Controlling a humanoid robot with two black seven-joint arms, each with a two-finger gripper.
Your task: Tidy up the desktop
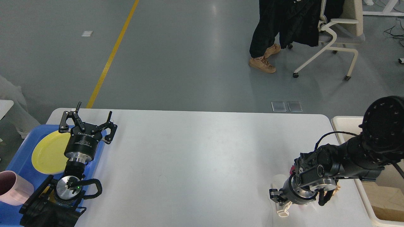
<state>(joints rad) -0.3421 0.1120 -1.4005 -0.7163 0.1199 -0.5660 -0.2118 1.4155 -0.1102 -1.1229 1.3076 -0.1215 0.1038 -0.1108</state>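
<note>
The white desktop (pixel 202 151) fills the lower half of the head view. My left gripper (pixel 88 121) is open and empty, held over the right edge of the blue tray (pixel 19 157), beside a yellow plate (pixel 47 153). My right gripper (pixel 281 201) is low at the desktop's front right corner, pointing down and left. It is closed around a white paper cup (pixel 283 212), of which only a sliver of rim and a faint bit of wall show. A small red thing (pixel 292 170) and a tan thing (pixel 337 188) peek out behind the right wrist.
A pink cup (pixel 12 187) lies on the tray's near end. A cream bin (pixel 344 121) stands off the desktop's right edge with brown cardboard (pixel 388 195) inside. A person's legs (pixel 263 47) and an office chair (pixel 334 34) are on the floor beyond.
</note>
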